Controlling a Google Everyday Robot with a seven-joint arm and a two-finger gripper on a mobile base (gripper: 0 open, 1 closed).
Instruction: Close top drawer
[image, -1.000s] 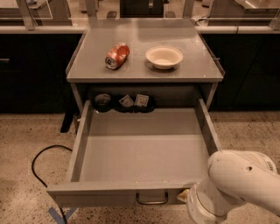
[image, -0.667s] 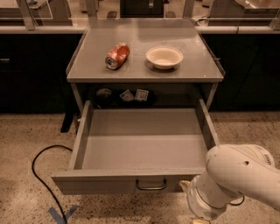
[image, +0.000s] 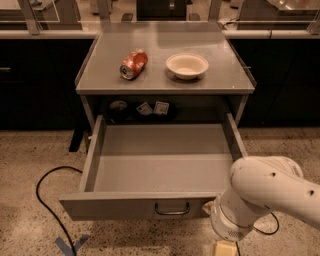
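The top drawer is a wide grey metal drawer pulled far out of the grey cabinet, and its inside is empty except for small items at the back. Its flat front panel faces me and carries a small dark wire handle. My white arm comes in from the lower right and covers the right end of the front panel. My gripper is at the bottom edge, below and right of the handle; only a pale piece of it shows.
A red soda can lies on its side and a white bowl stands on the cabinet top. Small items sit at the back under the top. A black cable lies on the speckled floor at left.
The drawer has moved in a little, so the drawer front and handle show higher in the frame. My arm has shifted a little toward the cabinet.
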